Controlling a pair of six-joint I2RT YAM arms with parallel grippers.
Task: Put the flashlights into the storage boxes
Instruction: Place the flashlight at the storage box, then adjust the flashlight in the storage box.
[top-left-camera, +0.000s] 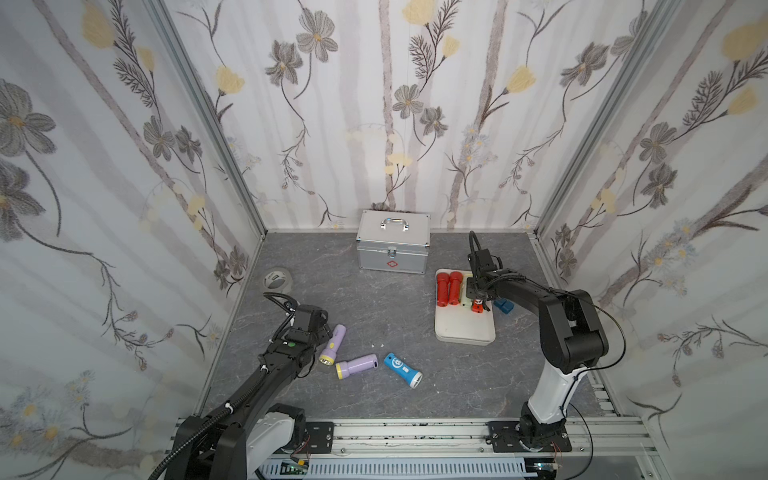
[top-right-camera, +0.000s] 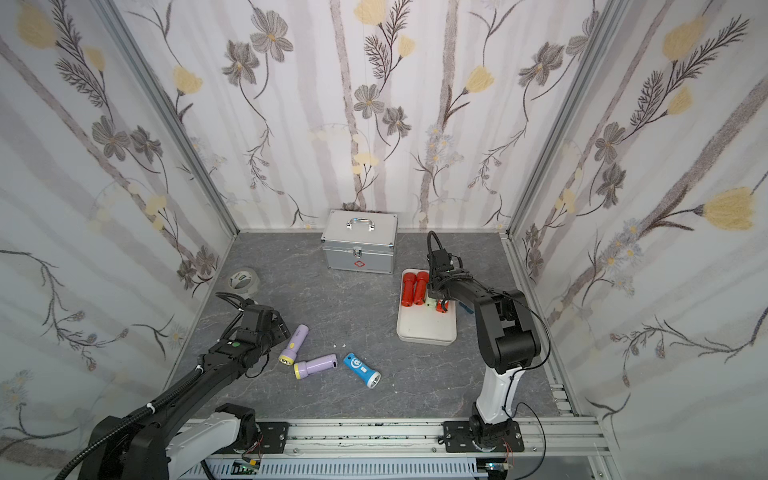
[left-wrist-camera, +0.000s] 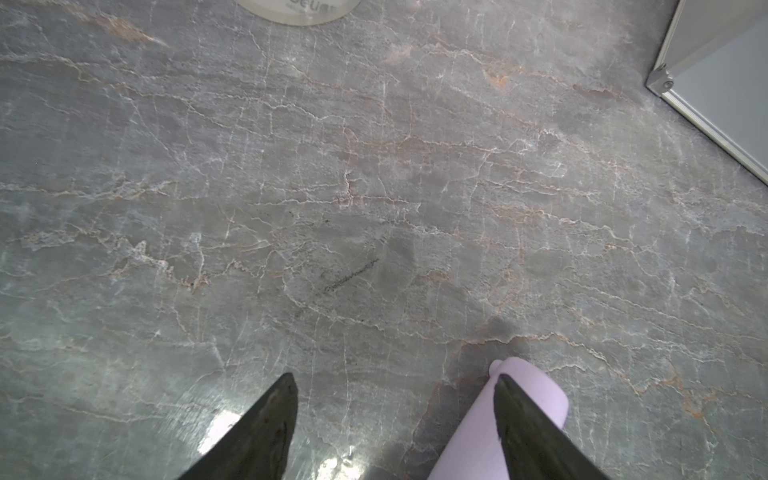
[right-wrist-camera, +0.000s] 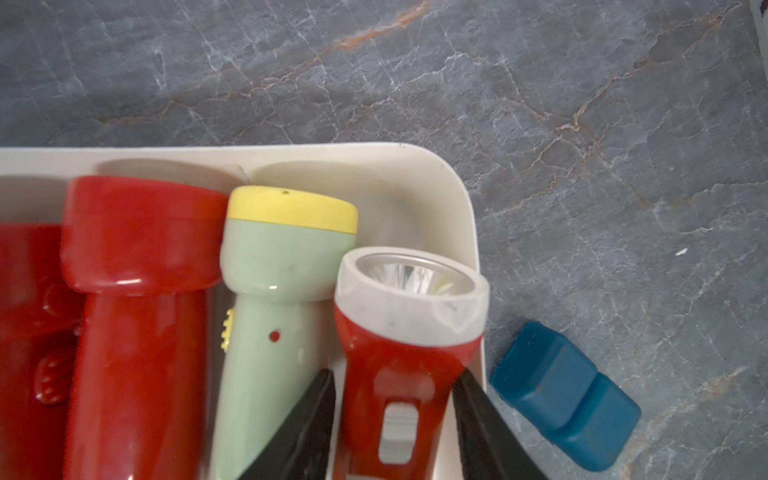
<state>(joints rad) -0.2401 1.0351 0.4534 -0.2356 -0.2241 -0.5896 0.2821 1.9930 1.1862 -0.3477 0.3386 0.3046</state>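
Observation:
The white storage box (top-left-camera: 463, 328) (right-wrist-camera: 457, 178) holds two plain red flashlights (top-left-camera: 449, 287) (right-wrist-camera: 137, 266), a pale green one (right-wrist-camera: 270, 291) and a red one with a white head (right-wrist-camera: 399, 328) lying side by side at its far end. My right gripper (right-wrist-camera: 397, 372) (top-left-camera: 478, 302) straddles the white-headed red flashlight, jaws slightly apart from its body. Two lilac flashlights (top-left-camera: 334, 343) (top-left-camera: 357, 365) and a blue one (top-left-camera: 402, 369) lie on the grey floor. My left gripper (left-wrist-camera: 395, 376) (top-left-camera: 323, 330) is open over bare floor, one finger above the nearer lilac flashlight (left-wrist-camera: 528, 399).
A silver metal case (top-left-camera: 392, 245) with a red cross stands at the back wall. A tape roll (top-left-camera: 277, 279) lies at the left wall. A small blue block (right-wrist-camera: 565, 395) (top-left-camera: 504, 306) sits just outside the box's right rim.

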